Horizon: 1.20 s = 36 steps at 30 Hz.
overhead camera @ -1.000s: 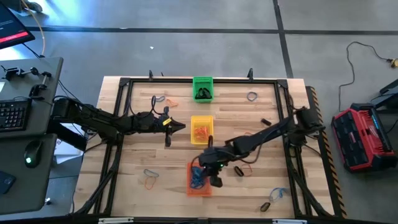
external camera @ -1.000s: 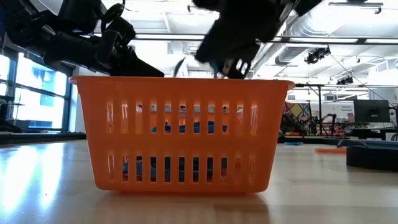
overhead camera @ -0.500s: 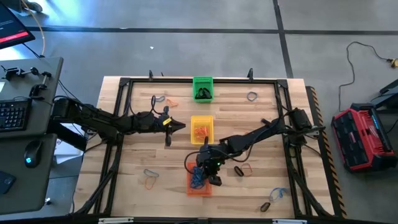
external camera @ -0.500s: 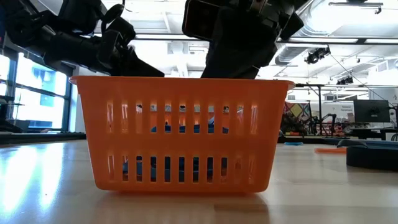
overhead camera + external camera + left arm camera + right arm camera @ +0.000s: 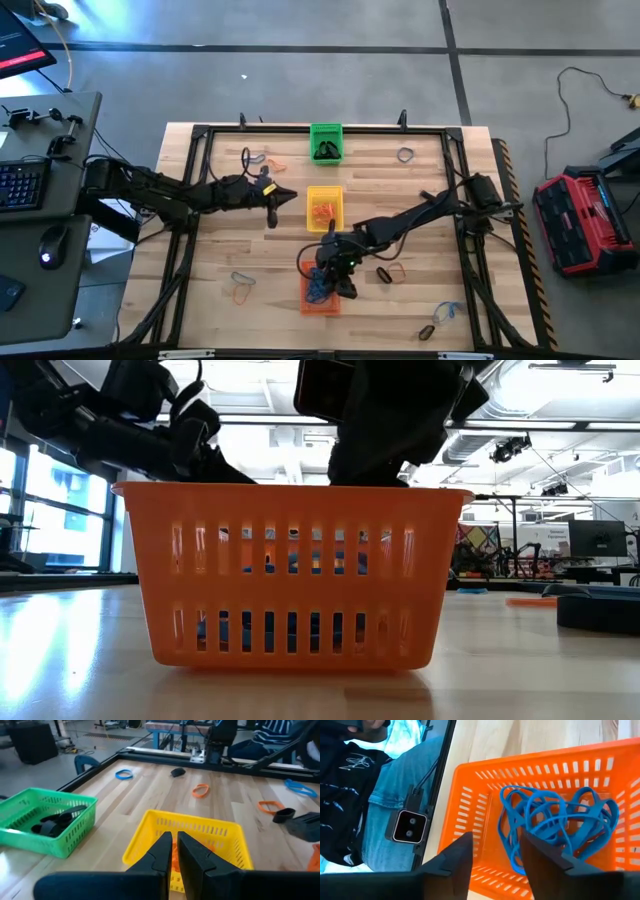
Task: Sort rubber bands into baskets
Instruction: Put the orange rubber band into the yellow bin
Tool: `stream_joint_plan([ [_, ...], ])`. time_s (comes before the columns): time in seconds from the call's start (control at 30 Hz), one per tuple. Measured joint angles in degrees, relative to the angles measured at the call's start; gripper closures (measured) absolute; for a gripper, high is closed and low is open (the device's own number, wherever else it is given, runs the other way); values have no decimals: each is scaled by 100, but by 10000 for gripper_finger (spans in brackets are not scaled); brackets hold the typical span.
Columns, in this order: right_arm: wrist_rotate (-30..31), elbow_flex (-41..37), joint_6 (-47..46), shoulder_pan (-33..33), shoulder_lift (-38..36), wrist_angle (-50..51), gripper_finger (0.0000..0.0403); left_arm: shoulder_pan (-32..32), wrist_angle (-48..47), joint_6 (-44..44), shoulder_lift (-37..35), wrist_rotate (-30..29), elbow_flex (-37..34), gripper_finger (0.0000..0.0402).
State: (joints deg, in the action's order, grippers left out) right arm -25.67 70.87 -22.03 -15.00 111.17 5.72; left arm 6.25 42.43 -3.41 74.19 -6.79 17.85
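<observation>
Right claw (image 5: pixel 492 857), spread and empty above the orange basket (image 5: pixel 470 805), should lift straight clear of the blue bands (image 5: pixel 555 827).

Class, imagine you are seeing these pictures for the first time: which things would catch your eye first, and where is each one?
The orange basket fills the low view at the table's near edge, with a tangle of blue rubber bands inside and the right gripper open just above it. Behind it, in a line down the table's middle, stand the yellow basket and green basket, with the left gripper shut beside the yellow one.
</observation>
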Motion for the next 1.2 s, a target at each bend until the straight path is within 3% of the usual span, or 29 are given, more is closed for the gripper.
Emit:
stream_joint_plan([
  [0.13,42,0,106,0,-158,114,267,146,-126,-127,0,4,0,383],
  [0.37,719,0,989,-2,-828,1000,392,678,-813,-367,0,7,11,386],
  [0.53,1333,-1,1330,39,-1254,1580,397,988,-1702,-139,0,50,286,400],
  [0.77,1827,-552,1539,134,-1748,1546,402,1490,-3081,437,4,149,930,401],
  [1.03,1871,-1772,1413,376,-2318,199,403,2285,-4439,1123,15,929,1587,401],
  [1.2,1921,-2352,1329,415,-2566,-460,403,2638,-5286,1595,268,1125,2028,401],
])
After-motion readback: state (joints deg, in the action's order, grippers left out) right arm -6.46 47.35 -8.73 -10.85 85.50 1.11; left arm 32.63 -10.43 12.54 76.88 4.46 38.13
